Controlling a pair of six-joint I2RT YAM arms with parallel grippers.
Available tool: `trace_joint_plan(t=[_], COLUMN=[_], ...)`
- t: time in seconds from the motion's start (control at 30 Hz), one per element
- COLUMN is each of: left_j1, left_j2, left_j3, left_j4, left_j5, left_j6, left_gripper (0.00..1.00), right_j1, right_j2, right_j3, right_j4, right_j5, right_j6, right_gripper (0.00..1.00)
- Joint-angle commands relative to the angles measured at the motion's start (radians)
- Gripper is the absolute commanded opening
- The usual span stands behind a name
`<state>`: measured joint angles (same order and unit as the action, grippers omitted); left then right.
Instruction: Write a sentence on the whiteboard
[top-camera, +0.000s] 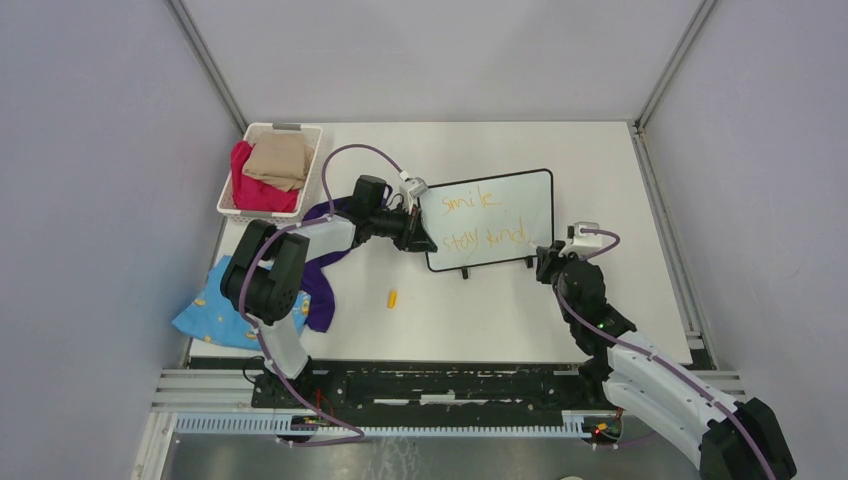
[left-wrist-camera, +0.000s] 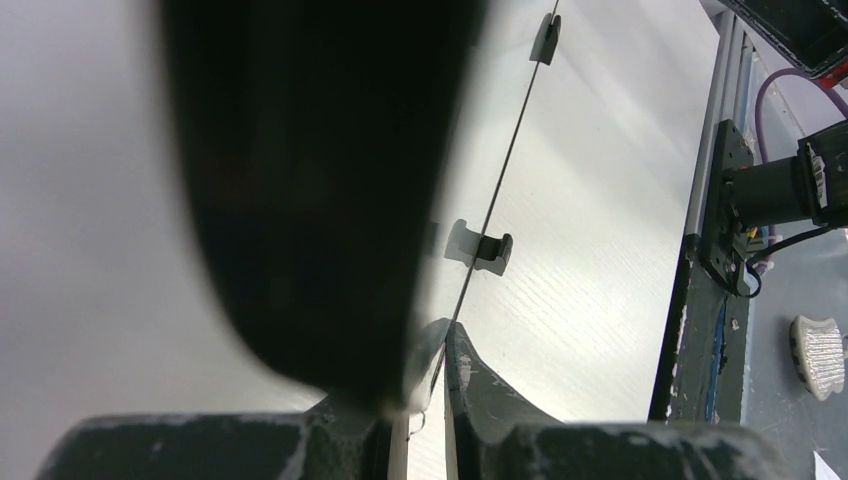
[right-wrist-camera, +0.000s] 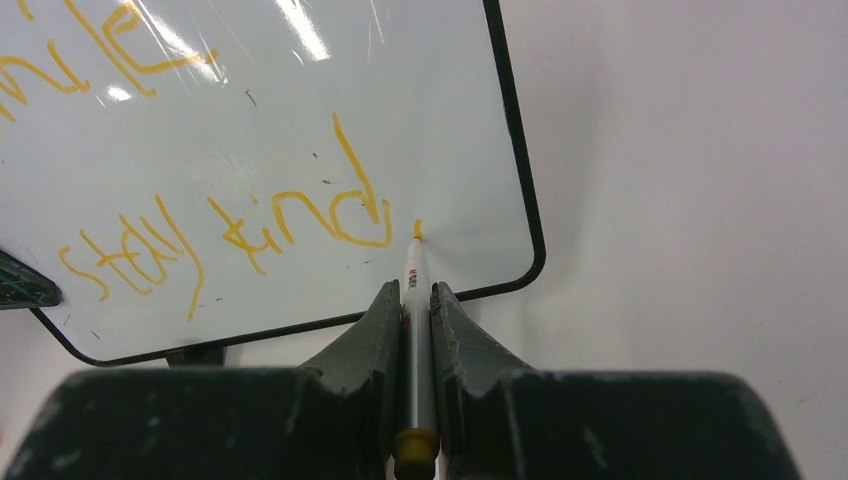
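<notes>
Roughly midway between the left and right edges of the surface (top-camera: 480, 320), somewhat nearer the far edge, lies the whiteboard (top-camera: 520, 205), turned a little askew, its two black feet pointing toward the near edge. Thin orange handwriting on it reads "smile" (top-camera: 470, 200) above "stay kind" (top-camera: 485, 238).

The left gripper (top-camera: 418, 228) reaches in from the left, and its fingers (left-wrist-camera: 470, 390) are closed narrowly on the board's left edge. In the left wrist view the black frame runs as a thin line straight down into the slit between them. A dark blurred shape fills much of that view, and I cannot tell what it is.

The right gripper (right-wrist-camera: 417, 300) sits at the board's near right corner, its fingers pressed tight around a slim white marker (right-wrist-camera: 414, 285). The marker's orange tip (right-wrist-camera: 418, 230) lies just right of the "d" in "kind". Whether the tip touches the board cannot be told. The barrel carries small print, too tiny to read.

A small orange cap (top-camera: 393, 297) lies alone on the surface, between the board and the near edge. At the far left corner stands a white basket (top-camera: 300, 135) holding a red cloth (top-camera: 262, 190) and a tan cloth (top-camera: 278, 160). A purple cloth (top-camera: 320, 285) lies under the left arm, and a blue patterned cloth (top-camera: 205, 315) hangs over the left edge near the near corner.
</notes>
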<state>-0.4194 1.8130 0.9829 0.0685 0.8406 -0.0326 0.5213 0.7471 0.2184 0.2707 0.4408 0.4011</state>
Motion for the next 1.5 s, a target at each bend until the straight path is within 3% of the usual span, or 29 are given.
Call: trace_joint_plan(t=[0.0,0.33,0.47,0.67,1.1,1.27,1.37,1.4,1.47], left_j1=[-0.047,-0.048,-0.049,-0.049,-0.047,-0.046,-0.045,-0.045,-0.045], left_j2=[0.075,0.057,0.037,0.007,-0.104,-0.152,-0.18,-0.187,-0.203], left_j3=[-0.037,-0.041,-0.045,-0.052,-0.098,-0.115,-0.118,-0.116,-0.116], left_j4=[-0.172,-0.173,-0.175,-0.171,-0.148,-0.158,-0.174,-0.18,-0.188], left_j5=[-0.174,-0.184,-0.198,-0.213,-0.282,-0.34,-0.395,-0.412,-0.444], left_j6=[0.086,0.089,0.093,0.09,0.057,0.045,0.036,0.036,0.036], left_gripper=[0.02,0.02,0.08,0.26,0.66,0.76,0.89,0.98,1.0], right_j1=[-0.005,-0.005,-0.006,-0.006,-0.007,-0.006,-0.005,-0.005,-0.006], right_j2=[-0.045,-0.156,-0.168,-0.177,-0.212,-0.235,-0.252,-0.257,-0.266], right_j3=[0.04,0.118,0.143,0.166,0.188,0.177,0.176,0.174,0.171], right_j4=[-0.004,-0.098,-0.127,-0.166,-0.194,-0.185,-0.188,-0.188,-0.188], right_j5=[-0.033,-0.108,-0.176,-0.27,-0.306,-0.316,-0.317,-0.317,-0.315], right_j6=[0.018,-0.024,-0.059,-0.098,-0.134,-0.133,-0.137,-0.139,-0.14], right_gripper=[0.0,0.0,0.0,0.0,0.0,0.0,0.0,0.0,0.0])
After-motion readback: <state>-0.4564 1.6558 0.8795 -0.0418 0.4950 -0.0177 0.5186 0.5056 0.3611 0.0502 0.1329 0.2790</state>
